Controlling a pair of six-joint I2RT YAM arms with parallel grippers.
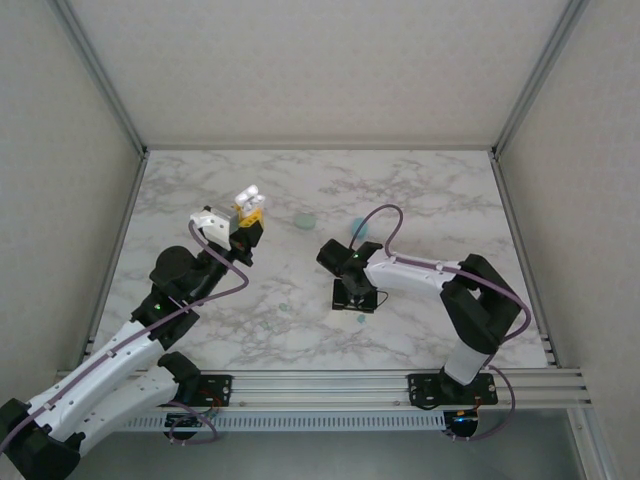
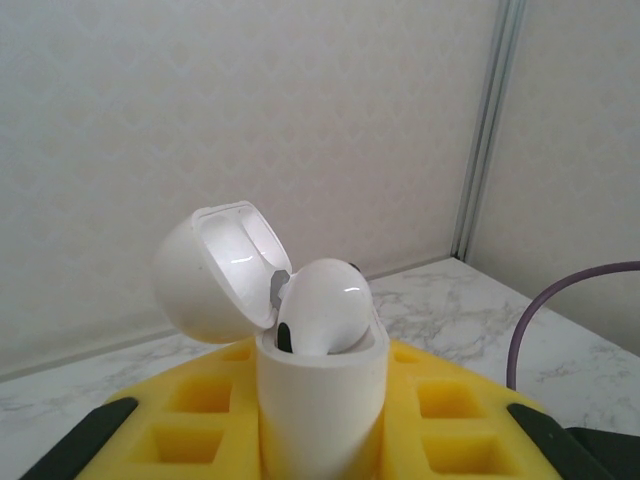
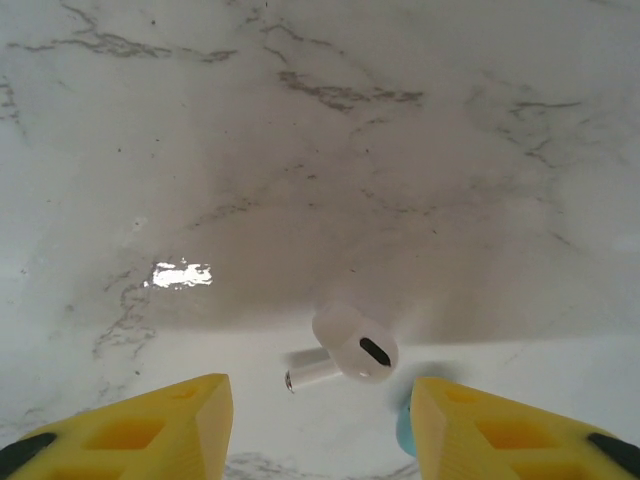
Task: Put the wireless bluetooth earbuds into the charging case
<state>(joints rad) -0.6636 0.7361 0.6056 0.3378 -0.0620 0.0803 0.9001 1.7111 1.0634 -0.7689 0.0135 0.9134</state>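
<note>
1 white plastic earbud (image 3: 352, 348) lies low-centre between the spread, empty fingers of the right gripper (image 3: 318, 395), stem pointing lower left, while the left gripper (image 1: 246, 220) clamps the open white charging case (image 2: 320, 400).

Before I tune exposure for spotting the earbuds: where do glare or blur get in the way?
Right wrist: a bright glare patch on the marble table, left of the sharp loose earbud. Left wrist: small highlights on the seated earbud and the charging case lid; both sharp. Top external: even, soft light.
</note>
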